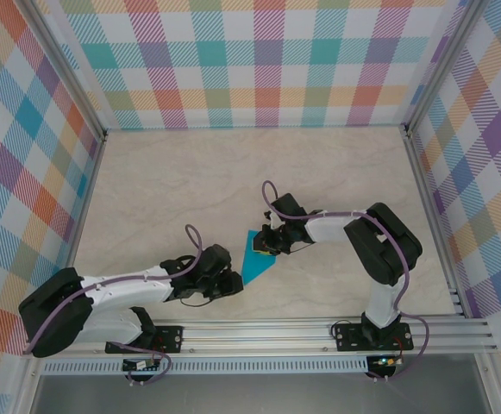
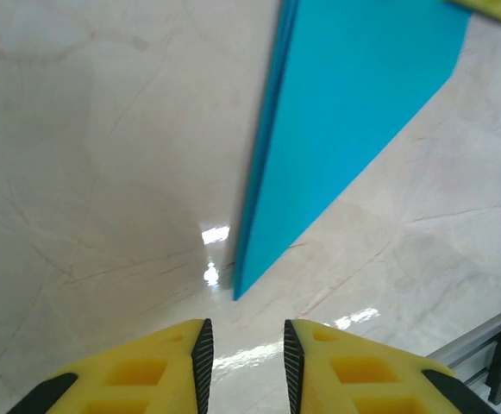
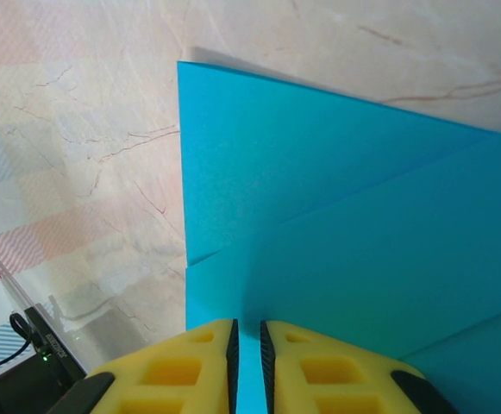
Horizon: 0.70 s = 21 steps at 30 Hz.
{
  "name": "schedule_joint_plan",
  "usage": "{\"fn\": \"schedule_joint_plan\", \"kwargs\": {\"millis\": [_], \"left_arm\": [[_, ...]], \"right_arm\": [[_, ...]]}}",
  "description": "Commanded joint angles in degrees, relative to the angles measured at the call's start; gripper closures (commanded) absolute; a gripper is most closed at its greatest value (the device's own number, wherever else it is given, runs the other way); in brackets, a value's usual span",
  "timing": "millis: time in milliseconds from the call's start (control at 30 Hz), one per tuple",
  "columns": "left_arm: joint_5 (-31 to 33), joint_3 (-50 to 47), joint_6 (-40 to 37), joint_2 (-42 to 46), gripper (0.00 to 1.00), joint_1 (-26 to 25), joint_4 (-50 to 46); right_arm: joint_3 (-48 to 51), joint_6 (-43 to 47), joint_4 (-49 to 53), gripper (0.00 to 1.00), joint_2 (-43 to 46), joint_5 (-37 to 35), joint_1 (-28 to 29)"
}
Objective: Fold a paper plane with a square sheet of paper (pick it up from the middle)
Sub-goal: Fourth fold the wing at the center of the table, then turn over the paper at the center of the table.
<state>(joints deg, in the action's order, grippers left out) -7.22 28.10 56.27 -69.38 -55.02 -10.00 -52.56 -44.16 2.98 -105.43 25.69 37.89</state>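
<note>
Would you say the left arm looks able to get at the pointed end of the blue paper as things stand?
Probably yes: the left gripper, jaws apart, faces the paper plane's point across the table, with nothing between; the right gripper sits over the wider end.

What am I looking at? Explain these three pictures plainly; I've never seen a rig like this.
These are two robot arms bolted to the near edge of a marble-patterned table, inside checked walls. The top picture looks down from above and behind the arms. The other two come from a camera on each wrist, looking past that arm's yellow fingers. Each arm ends in a two-finger claw. On the table lies a partly folded blue paper, tapering to a point. The left claw is open with nothing in it, just short of that point. The right claw is nearly closed with its tips at the paper. Whether it pinches or only presses cannot be told.
</note>
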Motion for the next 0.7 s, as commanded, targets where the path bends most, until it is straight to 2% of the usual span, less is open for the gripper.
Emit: {"fn": "schedule_joint_plan", "kwargs": {"millis": [0,267,433,667], "left_arm": [[5.86,6.35,-4.56,0.38,0.69,1.0,-7.56],[7.58,16.78,-10.44,-11.46,0.75,3.62,-8.02],[8.75,21.67,-12.93,-18.88,0.79,4.14,-9.91],[10.7,23.87,-14.36,-22.01,0.8,4.73,-11.45]], "right_arm": [[-1.05,1.09,8.24,0.78,2.5,-5.09,-0.18],[0.03,1.24,14.03,0.65,10.52,-11.09,-1.12],[3.86,-0.56,13.67,0.61,12.67,-11.87,-2.38],[5.87,-2.22,10.07,0.61,11.27,-8.65,-2.4]]}}
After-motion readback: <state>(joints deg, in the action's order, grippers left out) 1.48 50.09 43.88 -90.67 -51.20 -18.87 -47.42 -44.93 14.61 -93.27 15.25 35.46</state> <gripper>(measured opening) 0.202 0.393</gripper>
